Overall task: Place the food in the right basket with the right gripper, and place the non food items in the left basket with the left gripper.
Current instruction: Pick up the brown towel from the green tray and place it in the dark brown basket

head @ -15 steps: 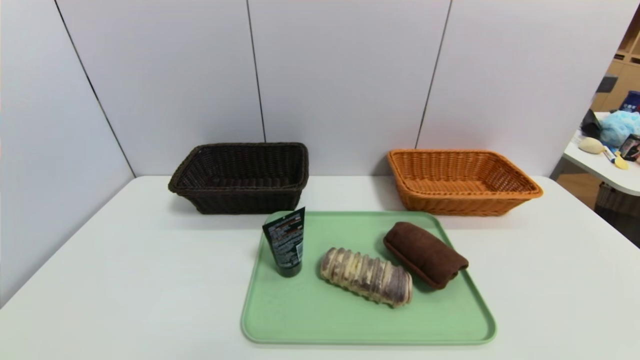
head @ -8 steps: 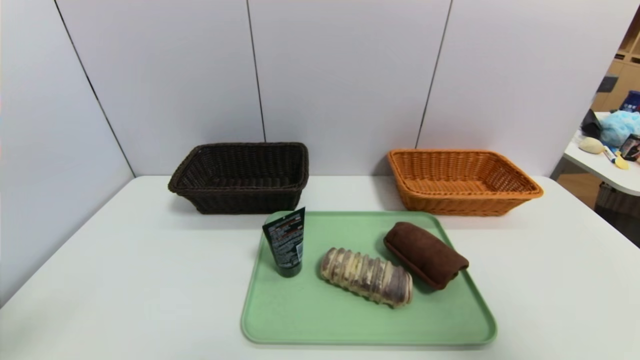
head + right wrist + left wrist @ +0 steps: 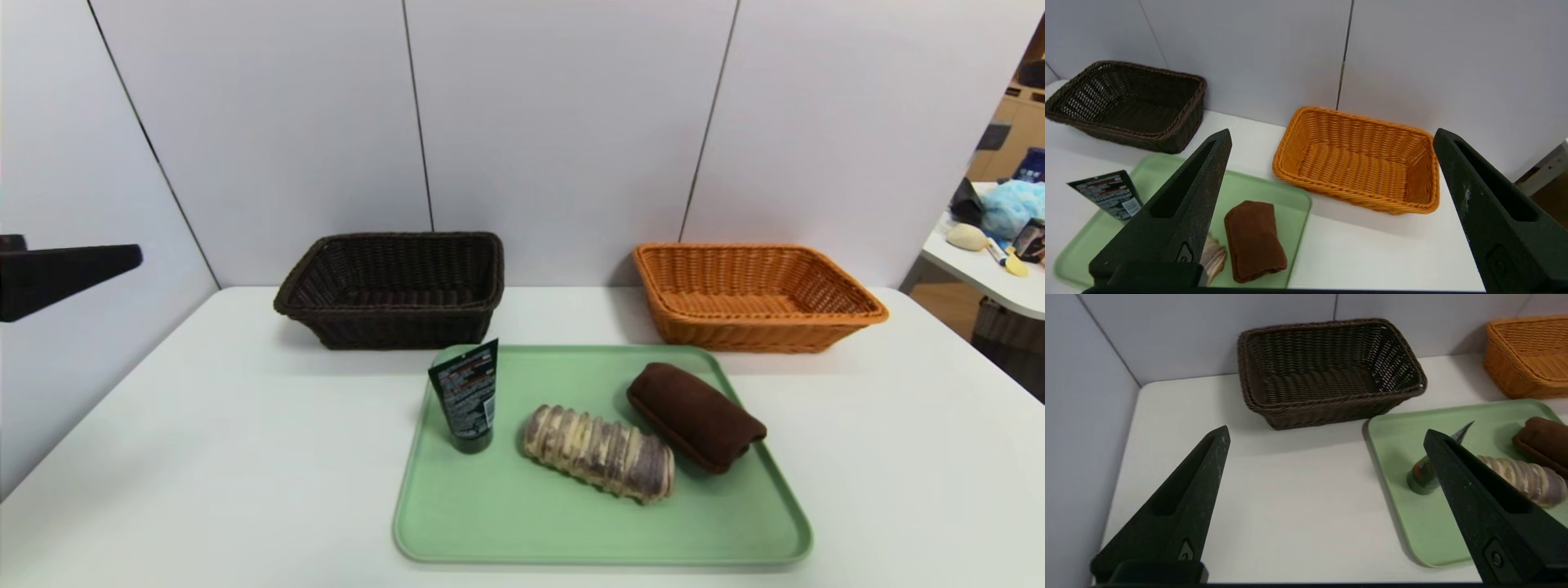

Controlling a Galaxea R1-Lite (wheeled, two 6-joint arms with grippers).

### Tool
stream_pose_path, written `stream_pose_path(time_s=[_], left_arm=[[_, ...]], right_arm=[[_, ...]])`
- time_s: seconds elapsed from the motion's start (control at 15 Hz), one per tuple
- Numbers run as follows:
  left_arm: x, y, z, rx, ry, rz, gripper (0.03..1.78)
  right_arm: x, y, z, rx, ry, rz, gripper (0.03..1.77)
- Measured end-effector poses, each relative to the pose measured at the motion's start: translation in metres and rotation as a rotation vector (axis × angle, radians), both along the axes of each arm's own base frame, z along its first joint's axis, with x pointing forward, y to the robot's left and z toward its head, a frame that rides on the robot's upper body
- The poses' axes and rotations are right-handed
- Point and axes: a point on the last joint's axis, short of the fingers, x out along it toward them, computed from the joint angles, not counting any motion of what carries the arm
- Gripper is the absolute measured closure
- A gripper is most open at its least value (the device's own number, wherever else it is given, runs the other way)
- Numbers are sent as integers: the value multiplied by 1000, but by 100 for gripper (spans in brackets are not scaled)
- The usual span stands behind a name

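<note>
On the green tray (image 3: 571,523) stand a dark squeeze tube (image 3: 467,398), upright on its cap, a striped bread loaf (image 3: 598,452) lying at the middle, and a brown rolled towel (image 3: 695,416) to its right. Behind the tray, the dark brown left basket (image 3: 392,331) and the orange right basket (image 3: 751,335) both look empty. My left gripper (image 3: 1327,433) hangs open above the bare table left of the tray, holding nothing; one black finger (image 3: 73,269) shows at the head view's left edge. My right gripper (image 3: 1332,134) is open and empty, high over the table near the orange basket (image 3: 1347,192).
White wall panels close off the table just behind both baskets and along the left side. A second table (image 3: 992,286) with clutter stands beyond the right edge. Bare white tabletop lies on either side of the tray.
A black finger of my left gripper has come into the head view at the left edge. The tube, loaf, towel and baskets have not moved.
</note>
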Motion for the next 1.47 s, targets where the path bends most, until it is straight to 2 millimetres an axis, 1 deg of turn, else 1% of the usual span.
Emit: stream_pose_path(time_s=[0.2, 0.33, 0.47, 0.67, 0.93, 1.27, 1.47], left_arm=[[19, -13, -9, -3, 75, -57, 12], [29, -22, -15, -2, 116, -82, 12], [35, -25, -14, 10, 121, -61, 12], [33, -25, -14, 13, 125, -60, 12], [26, -23, -13, 8, 111, -58, 12], [21, -21, -13, 9, 111, -55, 12], [19, -20, -13, 9, 110, -44, 12]], right_arm=[[10, 5, -13, -16, 87, 18, 10], [14, 7, -30, -39, 211, 32, 10], [22, 15, -51, -68, 358, 66, 10], [36, 35, -81, -122, 525, 154, 10], [70, 64, -118, -164, 696, 209, 10], [112, 93, -160, -227, 825, 221, 10], [135, 109, -181, -261, 870, 214, 10]])
